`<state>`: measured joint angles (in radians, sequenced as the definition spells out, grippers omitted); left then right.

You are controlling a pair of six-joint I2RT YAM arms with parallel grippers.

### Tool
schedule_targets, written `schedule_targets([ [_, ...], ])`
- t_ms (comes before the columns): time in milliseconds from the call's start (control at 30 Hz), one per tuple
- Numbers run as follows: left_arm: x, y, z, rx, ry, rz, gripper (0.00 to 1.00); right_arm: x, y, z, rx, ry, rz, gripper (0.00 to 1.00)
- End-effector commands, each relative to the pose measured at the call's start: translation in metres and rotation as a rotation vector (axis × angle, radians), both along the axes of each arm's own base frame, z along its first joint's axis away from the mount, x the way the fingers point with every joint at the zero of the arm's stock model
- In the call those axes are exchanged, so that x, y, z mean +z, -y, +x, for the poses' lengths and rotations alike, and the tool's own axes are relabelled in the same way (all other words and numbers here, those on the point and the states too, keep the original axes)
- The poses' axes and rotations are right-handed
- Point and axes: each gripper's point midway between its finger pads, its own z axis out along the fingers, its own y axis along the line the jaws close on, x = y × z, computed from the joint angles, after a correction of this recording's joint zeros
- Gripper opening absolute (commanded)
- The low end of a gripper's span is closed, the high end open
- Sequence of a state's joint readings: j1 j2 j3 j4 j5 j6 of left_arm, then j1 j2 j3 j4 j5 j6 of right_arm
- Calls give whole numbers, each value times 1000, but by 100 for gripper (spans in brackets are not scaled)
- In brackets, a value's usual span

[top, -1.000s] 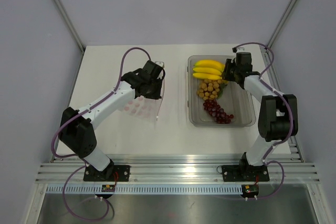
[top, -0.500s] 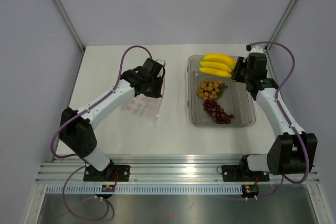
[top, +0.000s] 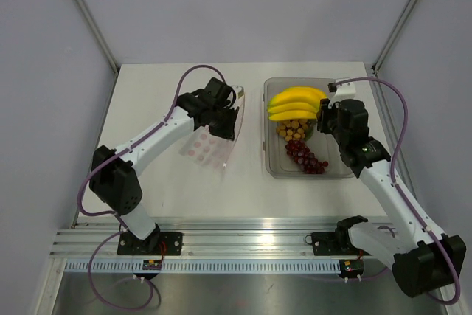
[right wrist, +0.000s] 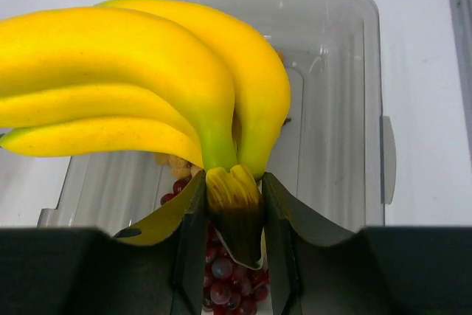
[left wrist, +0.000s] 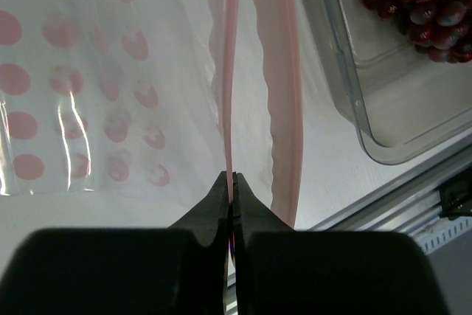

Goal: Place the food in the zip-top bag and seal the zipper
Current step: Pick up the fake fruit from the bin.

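My right gripper (right wrist: 233, 204) is shut on the stem of the bunch of yellow bananas (right wrist: 147, 94), held lifted above the clear tray (top: 274, 167); the bananas (top: 295, 101) hang over the tray's far end. The tan-orange round fruits (top: 293, 130) and dark red grapes (top: 306, 158) lie in the tray below. My left gripper (left wrist: 231, 181) is shut on one pink lip of the zipper (left wrist: 229, 71), holding the zip-top bag (top: 210, 145) raised off the table. The other zipper lip (left wrist: 284, 94) hangs apart, so the mouth stands open toward the tray.
The tray's near corner (left wrist: 383, 145) shows in the left wrist view, right of the bag. An aluminium rail (top: 243, 245) runs along the table's near edge. Grey walls close in the back and sides.
The right gripper has lifted the bananas out of the tray and swung them left and nearer. The left gripper has shifted slightly right with the bag, raising its mouth.
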<state>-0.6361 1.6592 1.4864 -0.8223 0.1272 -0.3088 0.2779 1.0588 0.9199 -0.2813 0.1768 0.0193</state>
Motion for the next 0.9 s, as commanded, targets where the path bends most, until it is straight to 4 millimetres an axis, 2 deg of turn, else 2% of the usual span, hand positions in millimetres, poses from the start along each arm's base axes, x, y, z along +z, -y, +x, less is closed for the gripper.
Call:
schedule_targets([
  [0, 22, 21, -9, -121, -4, -101, 0, 67, -1, 3, 35, 280, -18, 0],
  [133, 27, 28, -17, -175, -24, -141, 0, 80, -11, -13, 119, 373, -55, 0],
  [200, 29, 30, -20, -191, -32, -152, 0, 97, -18, -17, 162, 451, -74, 0],
  [400, 26, 31, -24, -204, -55, -160, 0, 125, -44, -42, 323, 617, -112, 0],
  [700, 29, 35, -32, -244, -75, -195, 0, 139, -73, -59, 468, 732, -113, 0],
  [867, 38, 40, -44, -324, -106, -252, 0, 140, -93, -64, 527, 777, -107, 0],
])
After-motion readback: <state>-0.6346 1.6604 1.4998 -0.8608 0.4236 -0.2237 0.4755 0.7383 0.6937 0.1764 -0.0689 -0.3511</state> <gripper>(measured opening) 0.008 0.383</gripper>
